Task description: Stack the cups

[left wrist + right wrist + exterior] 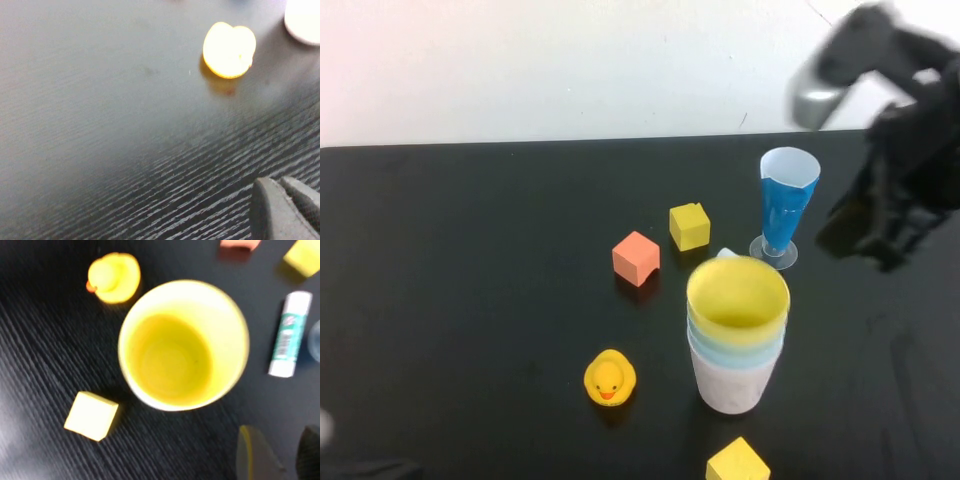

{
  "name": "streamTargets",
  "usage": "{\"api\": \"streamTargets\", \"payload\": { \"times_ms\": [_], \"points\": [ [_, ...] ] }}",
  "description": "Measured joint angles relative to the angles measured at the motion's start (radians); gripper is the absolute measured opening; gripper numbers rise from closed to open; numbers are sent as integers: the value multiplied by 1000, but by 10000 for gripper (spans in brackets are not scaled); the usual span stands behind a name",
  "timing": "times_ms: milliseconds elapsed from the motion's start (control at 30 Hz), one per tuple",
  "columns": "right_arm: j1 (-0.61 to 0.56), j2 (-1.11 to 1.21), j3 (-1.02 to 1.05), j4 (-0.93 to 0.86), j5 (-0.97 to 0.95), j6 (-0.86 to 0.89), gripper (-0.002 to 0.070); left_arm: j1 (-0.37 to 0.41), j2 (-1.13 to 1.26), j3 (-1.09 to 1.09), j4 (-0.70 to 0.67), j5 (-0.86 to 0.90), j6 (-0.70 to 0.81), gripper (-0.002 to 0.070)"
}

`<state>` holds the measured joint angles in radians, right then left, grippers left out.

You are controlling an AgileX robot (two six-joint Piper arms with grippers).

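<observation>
The cups stand nested in one upright stack right of the table's middle. The yellow cup (pixel 738 300) is on top, thin pale green and pale blue (pixel 735 355) bands show under it, and a pale pinkish cup (pixel 728 388) is at the bottom. My right gripper (pixel 873 238) hangs raised to the right of the stack and apart from it. In the right wrist view the right gripper (pixel 280 450) is open and empty beside the yellow cup (pixel 182 345). My left gripper (pixel 286 194) is shut, low over bare table, short of the duck (pixel 229 49).
A yellow rubber duck (pixel 609 380) sits left of the stack. An orange cube (pixel 636 257) and a yellow cube (pixel 689 226) lie behind it, another yellow cube (pixel 737 463) in front. A tall blue stemmed glass (pixel 786 205) stands behind the stack, with a glue stick (pixel 287 335) nearby.
</observation>
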<state>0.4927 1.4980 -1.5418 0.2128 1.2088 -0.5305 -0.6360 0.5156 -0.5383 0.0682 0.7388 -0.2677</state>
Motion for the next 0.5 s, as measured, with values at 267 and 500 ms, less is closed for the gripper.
{"api": "streamTargets", "payload": {
  "times_ms": [267,500],
  "points": [
    [0,-371,299,-2,-252,-23,102,0,-325,120,231,-3,-346,-1],
    [0,-694,640,29,-501,-39,27,0,-470,128,455,49,-514,-2]
  ]
}}
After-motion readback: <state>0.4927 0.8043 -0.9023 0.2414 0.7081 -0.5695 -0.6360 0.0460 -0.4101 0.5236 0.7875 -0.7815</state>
